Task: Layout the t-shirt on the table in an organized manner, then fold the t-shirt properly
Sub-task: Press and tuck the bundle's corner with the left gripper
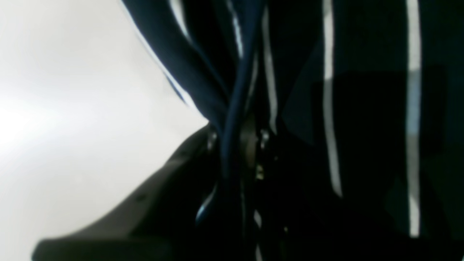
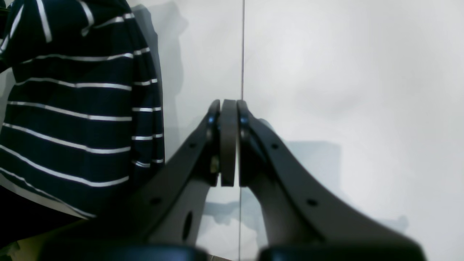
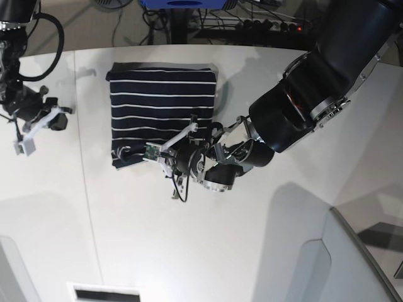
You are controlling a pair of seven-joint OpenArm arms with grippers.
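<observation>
Left wrist cam: my left gripper (image 1: 235, 145) was pinched tight on a fold of the t-shirt (image 1: 362, 72). Right wrist: right gripper (image 2: 228, 108) fully closed, holding nothing, over the table (image 2: 344, 72). Base: shirt lay folded on the table's far side.

This looks like a robotics lab. Two black arms (image 3: 315, 82) with exposed circuit boards and loose wiring work over a large white table (image 3: 208, 245) with a curved edge, and beyond its far edge bundles of cables (image 3: 252, 16) and a power strip (image 3: 283, 25) lie on a bare floor under a blue frame (image 3: 182, 3).
</observation>
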